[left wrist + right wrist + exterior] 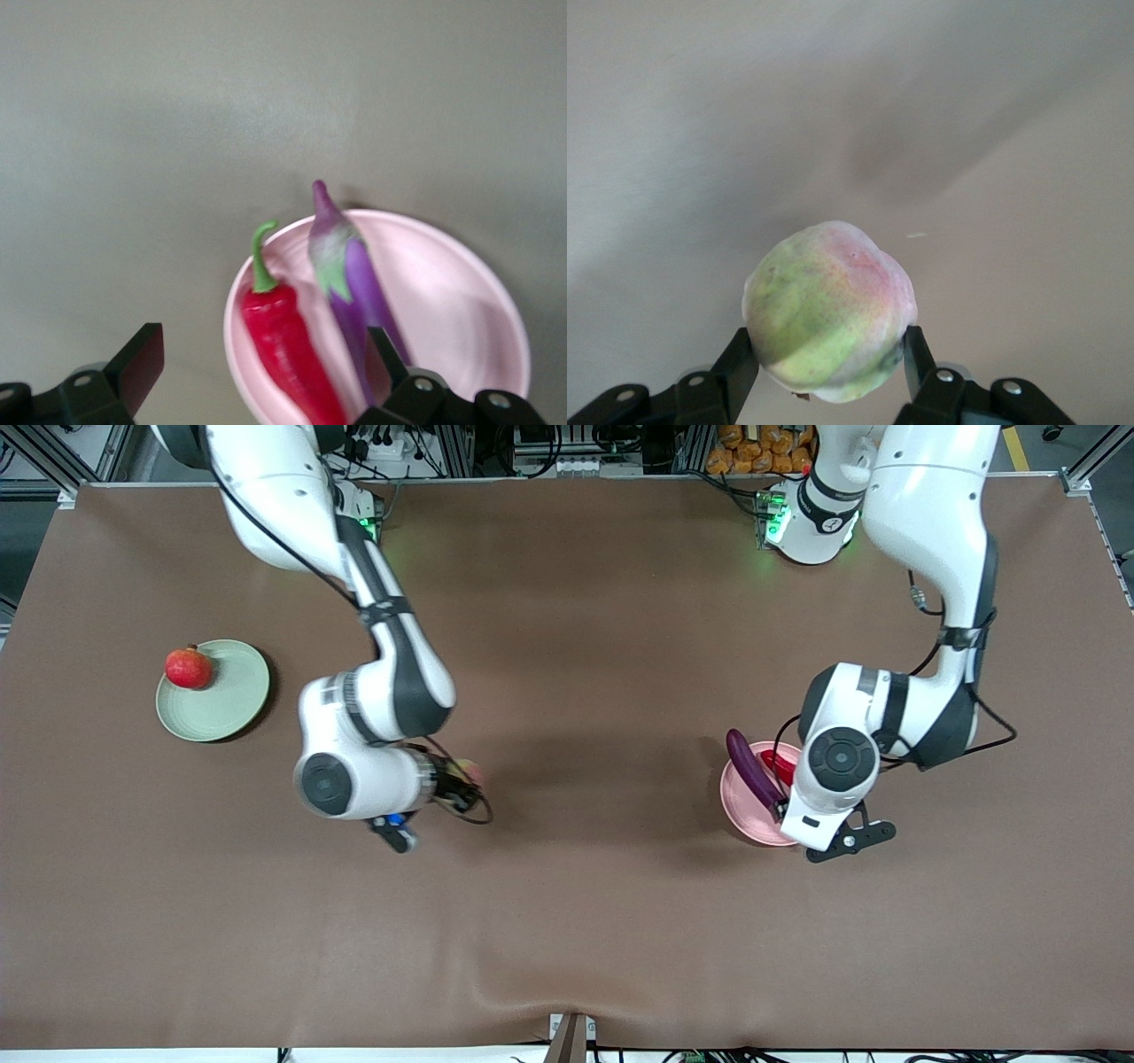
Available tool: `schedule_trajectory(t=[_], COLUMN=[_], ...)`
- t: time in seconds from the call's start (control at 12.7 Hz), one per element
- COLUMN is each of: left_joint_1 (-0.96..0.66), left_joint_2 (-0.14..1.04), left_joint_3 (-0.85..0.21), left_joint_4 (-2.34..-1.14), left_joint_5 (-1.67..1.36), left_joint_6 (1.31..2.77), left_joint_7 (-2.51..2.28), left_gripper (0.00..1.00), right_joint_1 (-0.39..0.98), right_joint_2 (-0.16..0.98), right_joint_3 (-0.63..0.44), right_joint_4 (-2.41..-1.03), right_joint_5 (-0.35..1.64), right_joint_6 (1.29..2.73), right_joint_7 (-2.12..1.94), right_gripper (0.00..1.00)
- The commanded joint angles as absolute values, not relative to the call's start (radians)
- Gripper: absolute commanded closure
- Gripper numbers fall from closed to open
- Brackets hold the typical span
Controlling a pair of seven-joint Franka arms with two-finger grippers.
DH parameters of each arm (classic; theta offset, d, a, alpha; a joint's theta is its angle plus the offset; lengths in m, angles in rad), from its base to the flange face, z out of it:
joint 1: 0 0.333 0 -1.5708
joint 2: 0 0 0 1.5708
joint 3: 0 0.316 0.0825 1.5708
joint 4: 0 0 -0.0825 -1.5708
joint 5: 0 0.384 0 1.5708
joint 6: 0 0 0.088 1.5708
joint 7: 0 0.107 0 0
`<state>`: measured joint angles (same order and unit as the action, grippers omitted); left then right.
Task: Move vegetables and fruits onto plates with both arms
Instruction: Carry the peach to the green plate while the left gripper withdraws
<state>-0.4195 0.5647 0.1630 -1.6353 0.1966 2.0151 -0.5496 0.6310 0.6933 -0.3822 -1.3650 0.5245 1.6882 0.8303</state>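
Observation:
The pale pink plate (740, 804) lies toward the left arm's end of the table and holds the purple eggplant (751, 769) and the red chili (780, 764) side by side. In the left wrist view they show as plate (443, 292), eggplant (350, 274) and chili (283, 341). My left gripper (263, 372) is open and empty just above the plate's edge. My right gripper (828, 354) is shut on the pale yellow-pink peach (828, 310), (469, 770), over bare table. The red-orange fruit (189, 667) sits on the pale green plate (230, 700) toward the right arm's end.
The brown table cover (585, 921) is wide and flat, with a bare stretch between the two plates. A small bracket (570, 1036) sits at the table edge nearest the front camera. Cables and equipment stand along the edge by the arm bases.

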Motion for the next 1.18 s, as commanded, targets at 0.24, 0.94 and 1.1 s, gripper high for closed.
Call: schedule_trajectory(t=[0.24, 0.94, 1.1], left_joint_1=[-0.29, -0.226, -0.225], left_joint_2=[0.465, 0.229, 0.229], left_joint_3=[0.153, 0.163, 0.169], left_joint_4=[-1.661, -1.746, -1.672], left_joint_5=[0.046, 0.044, 0.044], left_joint_6=[1.806, 1.675, 1.635], left_joint_7=[-0.094, -0.089, -0.089], left_gripper=[0.0, 0.0, 0.0], right_joint_1=[0.62, 0.502, 0.5], right_joint_2=[0.523, 0.537, 0.541], right_joint_3=[-0.677, -0.957, -0.953], right_joint_4=[-1.591, -2.009, -2.048], right_joint_5=[0.43, 0.385, 0.402], right_joint_6=[1.444, 1.776, 1.792], right_joint_7=[0.277, -0.575, -0.584], right_gripper=[1.0, 1.0, 1.0])
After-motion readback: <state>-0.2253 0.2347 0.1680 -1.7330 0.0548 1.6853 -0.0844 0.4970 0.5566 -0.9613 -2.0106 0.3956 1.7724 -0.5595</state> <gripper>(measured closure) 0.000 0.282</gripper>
